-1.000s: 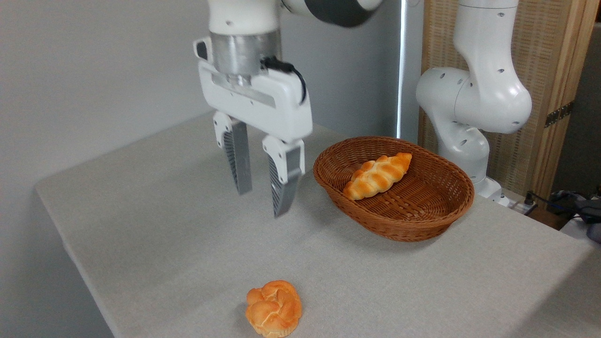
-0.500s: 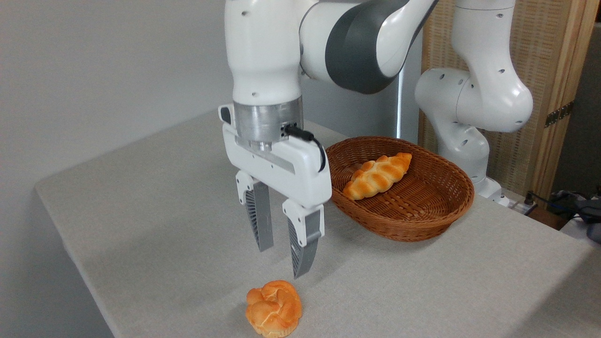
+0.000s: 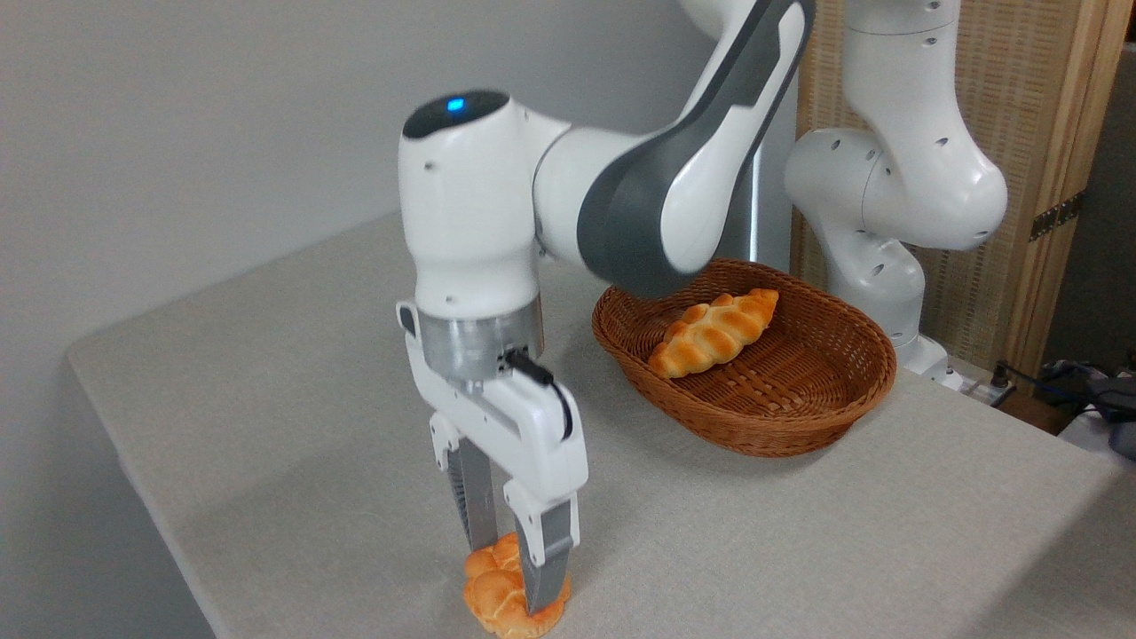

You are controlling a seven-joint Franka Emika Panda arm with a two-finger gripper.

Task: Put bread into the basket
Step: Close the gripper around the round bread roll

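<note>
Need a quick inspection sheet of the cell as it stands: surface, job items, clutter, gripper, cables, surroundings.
Surface: grey cloth-covered table, no spills seen.
Job's things: round knotted bun on the table at the near edge; wicker basket stands apart from it, further back to the right.
Clutter: long braided loaf lies in the basket; nothing else seen on the table.
Gripper: gripper points down with its fingers astride the bun; whether it is clamped cannot be told.
Cables: black cable loops at the wrist; more leads past the table's far right edge.
Surroundings: woven wood-framed screen behind the arm base; plain grey wall.
</note>
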